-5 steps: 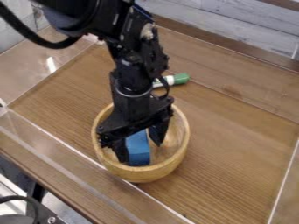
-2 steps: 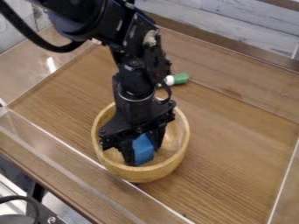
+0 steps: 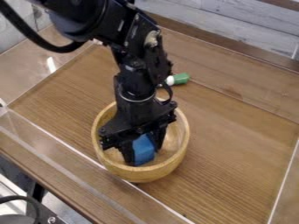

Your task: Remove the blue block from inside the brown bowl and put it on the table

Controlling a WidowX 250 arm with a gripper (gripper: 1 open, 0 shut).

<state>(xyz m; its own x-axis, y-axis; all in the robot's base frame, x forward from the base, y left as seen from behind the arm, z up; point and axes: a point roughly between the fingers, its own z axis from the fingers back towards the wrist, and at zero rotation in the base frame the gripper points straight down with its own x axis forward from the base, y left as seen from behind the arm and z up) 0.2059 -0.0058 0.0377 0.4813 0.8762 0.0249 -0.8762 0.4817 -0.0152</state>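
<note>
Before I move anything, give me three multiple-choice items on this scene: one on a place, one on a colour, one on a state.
1. Where is the block?
A. On the table outside the bowl
B. Inside the bowl
C. On top of the marker

2. What colour is the block?
A. Red
B. Yellow
C. Blue

3. How do the fingers stand to the block?
A. Down in the bowl, around the block
B. Raised high above the bowl
C. Out over the table, away from the bowl

Key:
1 B: the rim of the bowl surrounds it.
2 C: the face showing between the fingers is plain blue.
3 A: the fingers of the gripper reach below the rim, with the block between them.
</note>
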